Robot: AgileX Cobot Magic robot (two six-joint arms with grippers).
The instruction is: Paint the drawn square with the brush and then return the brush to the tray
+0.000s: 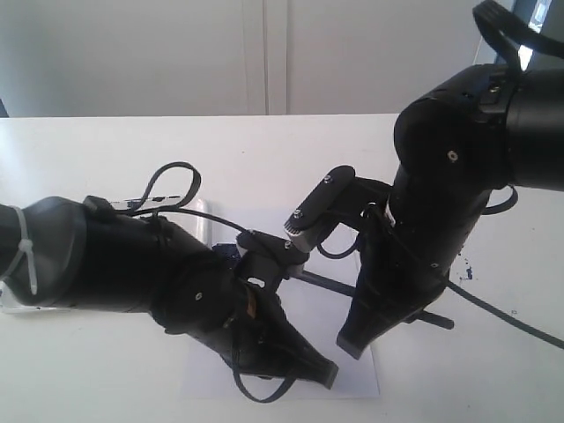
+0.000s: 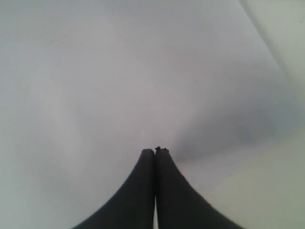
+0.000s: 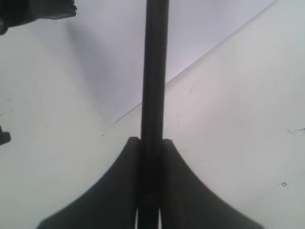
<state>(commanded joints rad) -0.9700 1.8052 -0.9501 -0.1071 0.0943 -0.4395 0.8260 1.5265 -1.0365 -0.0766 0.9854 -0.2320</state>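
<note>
White table (image 1: 106, 159) carries the paper sheet (image 1: 308, 313) at centre front. The tray (image 1: 205, 227) sits left of the sheet; I see only part of its rim behind the left arm. Left gripper (image 2: 155, 151) is held high above the table, jaws pressed together, nothing between them. Right gripper (image 3: 151, 139) clamps the brush (image 3: 155, 71), whose shaft slants across the sheet's edge. Drawn square: hidden behind the arms, I cannot place it.

The brush (image 3: 155, 71) is black, the paper (image 1: 304, 308) plain white, the table (image 1: 106, 159) white with a few dark navy specks (image 1: 467, 269), and the left arm (image 1: 132, 264) and right arm (image 1: 449, 194) black.
</note>
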